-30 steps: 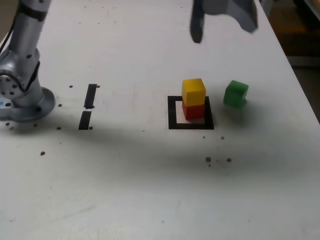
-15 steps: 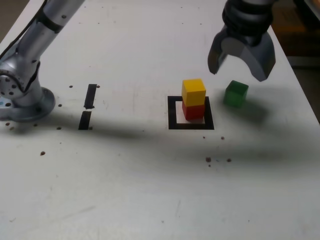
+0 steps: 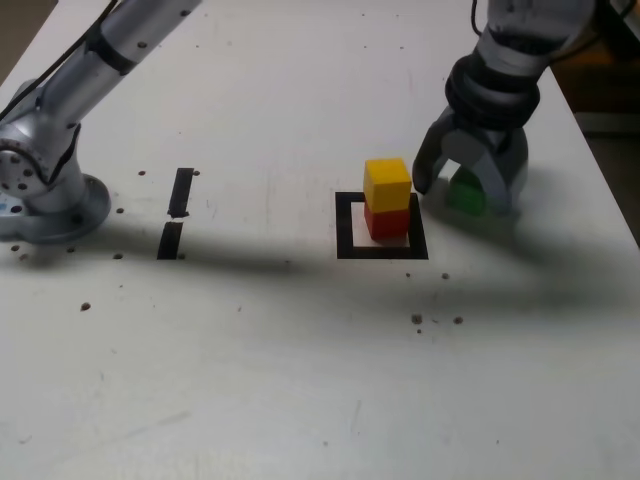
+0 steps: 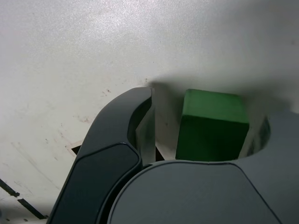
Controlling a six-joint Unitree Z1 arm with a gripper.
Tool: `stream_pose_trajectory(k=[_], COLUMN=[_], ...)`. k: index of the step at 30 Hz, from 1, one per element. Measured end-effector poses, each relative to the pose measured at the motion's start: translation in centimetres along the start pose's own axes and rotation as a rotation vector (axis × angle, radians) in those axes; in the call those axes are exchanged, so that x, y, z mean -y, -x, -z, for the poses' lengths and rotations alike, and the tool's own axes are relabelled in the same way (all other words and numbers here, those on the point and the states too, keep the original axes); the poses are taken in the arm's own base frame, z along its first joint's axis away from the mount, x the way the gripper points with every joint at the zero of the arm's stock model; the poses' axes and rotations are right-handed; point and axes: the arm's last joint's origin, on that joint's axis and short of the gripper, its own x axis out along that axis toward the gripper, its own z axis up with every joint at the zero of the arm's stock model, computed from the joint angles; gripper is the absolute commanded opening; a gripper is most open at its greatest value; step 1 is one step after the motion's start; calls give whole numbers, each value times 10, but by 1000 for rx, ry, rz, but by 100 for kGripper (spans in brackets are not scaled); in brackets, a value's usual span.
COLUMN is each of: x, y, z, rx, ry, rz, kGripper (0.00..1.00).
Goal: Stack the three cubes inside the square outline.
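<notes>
In the exterior view the yellow cube (image 3: 387, 183) sits on the red cube (image 3: 386, 222), both inside the black square outline (image 3: 346, 236). Just to their right in that view, the green cube (image 3: 465, 198) rests on the white table. My gripper (image 3: 463, 196) has come down over the green cube, with one finger on each side of it. In the wrist view the green cube (image 4: 212, 122) stands between the dark fingers (image 4: 117, 135). A gap shows between one finger and the cube, so the gripper (image 4: 212, 109) is open around it.
Two short black tape strips (image 3: 181, 191) (image 3: 170, 240) lie at the exterior view's left, near the arm's grey base (image 3: 45, 195). The table's right edge (image 3: 605, 175) runs close behind the gripper. Dark specks (image 3: 417, 320) dot the white surface.
The gripper has dropped from high above the table to straddle the green cube, and its jaws have begun to narrow. None of the cubes has moved.
</notes>
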Motion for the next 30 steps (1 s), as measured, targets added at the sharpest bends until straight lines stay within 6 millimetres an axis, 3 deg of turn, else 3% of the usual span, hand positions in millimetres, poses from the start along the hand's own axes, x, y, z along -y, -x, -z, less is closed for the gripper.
stream_pose_trajectory(k=[9,14,18,24,27,30], x=[-1,-1,-1,8,17,30], y=[1,15,53,145,170,177], z=[-4,2,19,71,97,122], rx=[38,27,35,254,320,316], ry=[5,13,60,185,248,294], rz=[6,3,-23,-115,-123,-103], kGripper=[18,13,9,0,0,0])
